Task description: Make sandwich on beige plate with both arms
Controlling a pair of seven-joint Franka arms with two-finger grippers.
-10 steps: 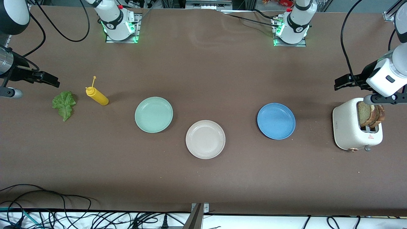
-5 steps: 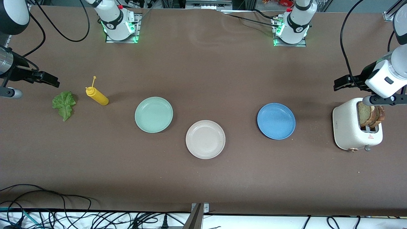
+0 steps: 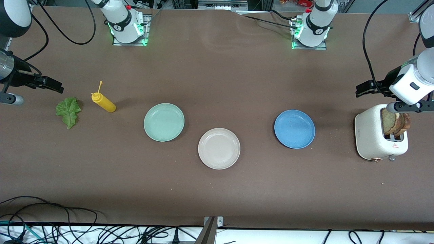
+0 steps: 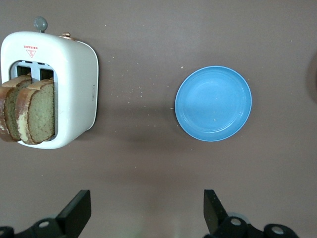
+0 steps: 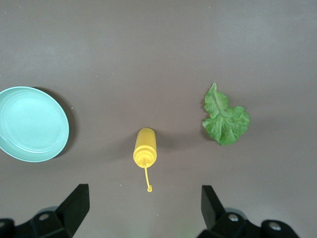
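The beige plate [image 3: 219, 148] lies bare in the middle of the table. Two bread slices [image 3: 395, 122] stand in a white toaster [image 3: 369, 135] at the left arm's end; they also show in the left wrist view [image 4: 32, 111]. A green lettuce leaf [image 3: 68, 111] lies flat at the right arm's end and shows in the right wrist view [image 5: 225, 119]. My left gripper [image 3: 364, 88] hovers open and empty over the table beside the toaster [image 4: 74, 84]. My right gripper [image 3: 51, 84] hovers open and empty over the table by the lettuce.
A blue plate [image 3: 294, 128] lies between the toaster and the beige plate. A mint-green plate [image 3: 164, 122] and a yellow squeeze bottle [image 3: 104, 102] standing upright are toward the lettuce. Cables [image 3: 67, 230] run along the table's near edge.
The left arm's wrist has shifted very slightly above the toaster. Nothing else has moved.
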